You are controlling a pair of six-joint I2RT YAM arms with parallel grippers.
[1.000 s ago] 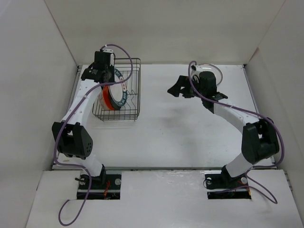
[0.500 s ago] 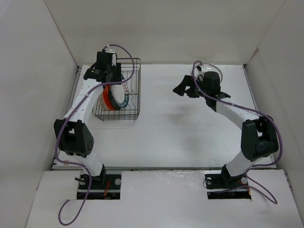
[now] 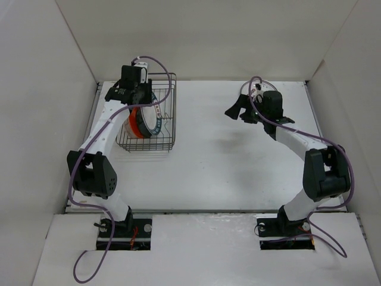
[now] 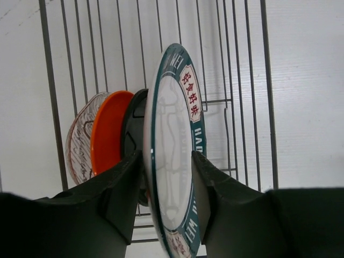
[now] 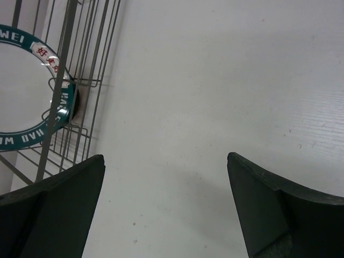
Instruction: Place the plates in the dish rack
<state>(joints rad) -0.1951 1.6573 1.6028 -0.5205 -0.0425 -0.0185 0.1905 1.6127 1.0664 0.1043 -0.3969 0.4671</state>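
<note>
My left gripper [image 3: 138, 98] hangs over the dish rack [image 3: 168, 122], partly open around the rim of the white plate with the blue-green patterned rim [image 4: 171, 123]. That plate stands on edge inside the rack. In the left wrist view my left gripper [image 4: 166, 154] has a finger on each side of it. Behind it stand the black plate [image 4: 134, 121], the orange plate [image 4: 109, 134] and the white plate with red marks [image 4: 79, 145]. My right gripper [image 3: 234, 110] is open and empty above bare table at the far right. The clear plate [image 3: 244, 90] is mostly hidden behind that wrist.
White walls close in the table on three sides. In the right wrist view my right gripper [image 5: 165, 157] looks over bare white table, with the rack's wire side [image 5: 80, 86] and the patterned plate [image 5: 32, 134] at the left edge.
My right arm has shifted slightly to the right, gripper still open. My left gripper has shifted slightly over the rack with the patterned plate.
</note>
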